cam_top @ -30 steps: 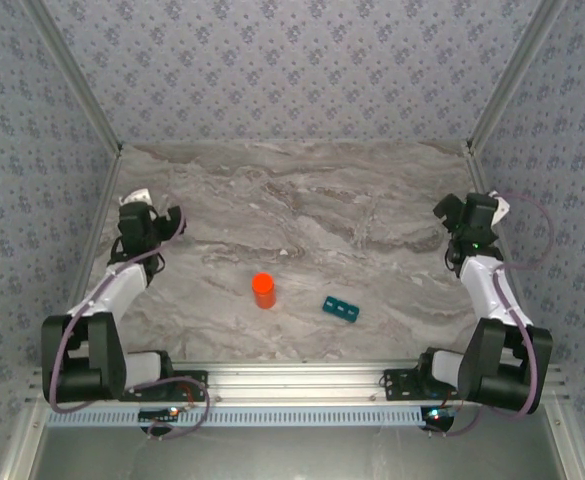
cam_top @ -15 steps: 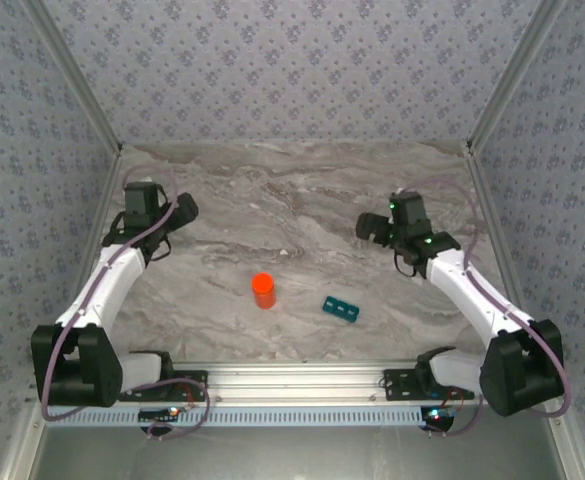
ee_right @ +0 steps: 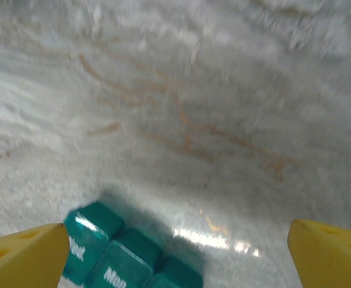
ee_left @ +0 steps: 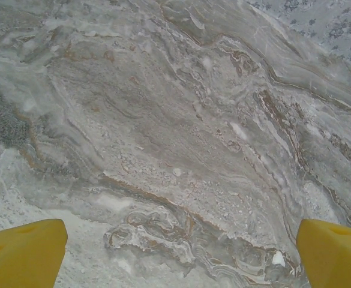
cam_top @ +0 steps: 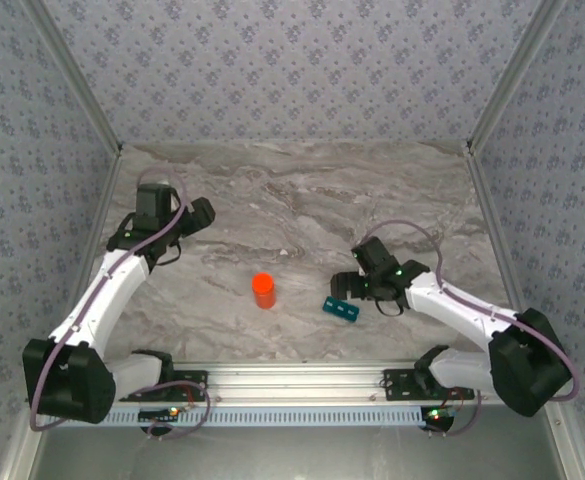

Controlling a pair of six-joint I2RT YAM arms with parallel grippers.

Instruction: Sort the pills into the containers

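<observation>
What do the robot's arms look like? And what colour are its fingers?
Both the left arm and the right arm have smooth white tubes joined by chunky black joints. Thin purplish cables loop along them. The fingers are bright yellow blocks. A tiny green light glows on the right arm.

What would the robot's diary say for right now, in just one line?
left gripper: open, above table | right gripper: open, close to teal pill organizer | orange bottle: upright, untouched
</observation>
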